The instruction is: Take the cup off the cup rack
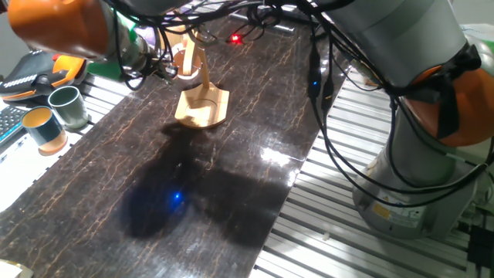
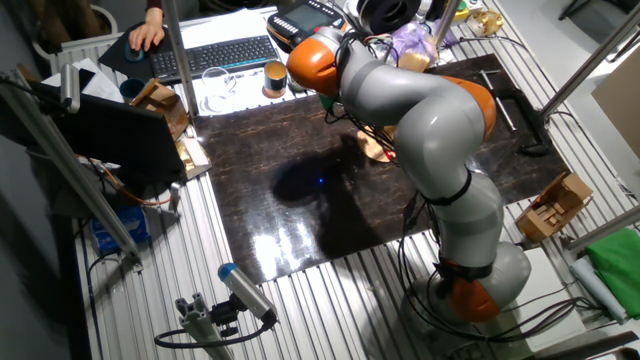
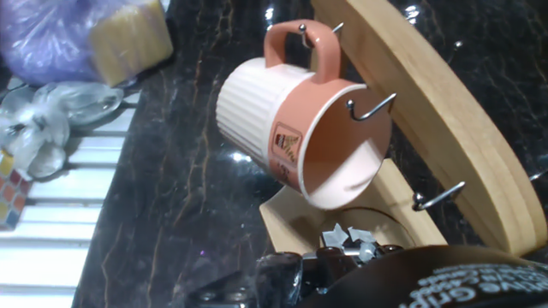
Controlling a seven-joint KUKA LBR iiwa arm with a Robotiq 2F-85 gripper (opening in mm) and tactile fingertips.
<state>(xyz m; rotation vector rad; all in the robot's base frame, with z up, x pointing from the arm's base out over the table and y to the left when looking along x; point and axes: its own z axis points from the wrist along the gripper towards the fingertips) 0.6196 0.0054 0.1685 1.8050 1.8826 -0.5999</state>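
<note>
salmon-pink ribbed cup [image 3: 291, 120] with pale inside: hangs tilted by its handle on a wire hook of the light wooden curved cup rack [image 3: 445, 111] | rack base on the dark marbled counter [image 1: 231, 170] | jaws: near the cup, shut

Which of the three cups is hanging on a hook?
The pink cup. It hangs by its handle on the rack; the green cup and the orange-and-dark cup stand upright beside the dark mat.

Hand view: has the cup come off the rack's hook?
No, the cup hangs by its handle from a metal hook on the rack.
</note>
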